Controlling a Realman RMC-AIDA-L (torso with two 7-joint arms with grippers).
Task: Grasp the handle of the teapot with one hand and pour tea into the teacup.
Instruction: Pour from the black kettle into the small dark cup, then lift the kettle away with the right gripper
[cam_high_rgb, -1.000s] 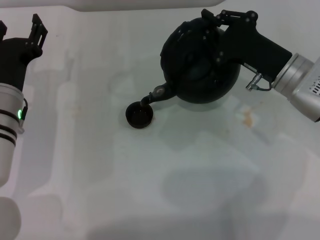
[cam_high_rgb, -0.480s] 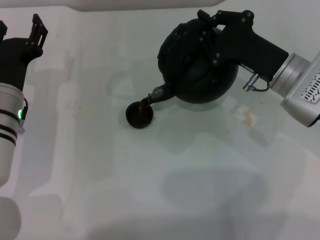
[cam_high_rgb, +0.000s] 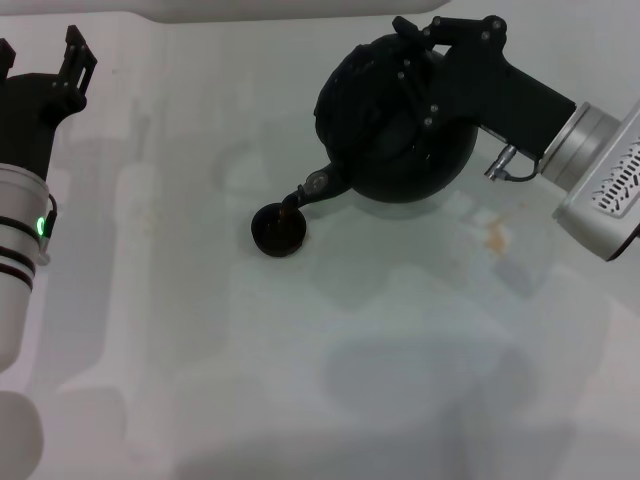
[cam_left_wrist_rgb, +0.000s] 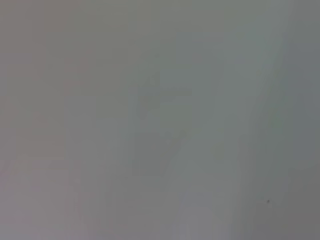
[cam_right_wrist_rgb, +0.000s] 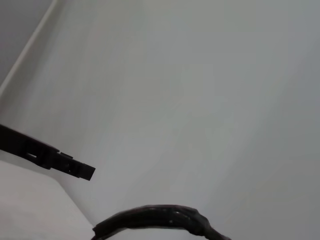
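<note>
The round matte-black teapot (cam_high_rgb: 395, 130) hangs tilted at the back right of the head view. Its short spout (cam_high_rgb: 313, 187) points down at the small black teacup (cam_high_rgb: 279, 231), which stands on the white table (cam_high_rgb: 400, 360). My right gripper (cam_high_rgb: 420, 50) is on top of the pot, shut on the handle, which it mostly hides there. In the right wrist view a black arched stretch of the handle (cam_right_wrist_rgb: 160, 217) shows. I cannot make out any tea between spout and cup. My left gripper (cam_high_rgb: 40, 58) stays parked at the far left, open and holding nothing.
A small brown stain (cam_high_rgb: 493, 236) marks the table to the right of the teapot. A raised white edge (cam_high_rgb: 250, 8) runs along the back. The left wrist view shows only bare pale surface.
The right arm has turned a little and the teapot has shifted slightly up and left, its spout staying over the teacup. The left arm has not moved.
</note>
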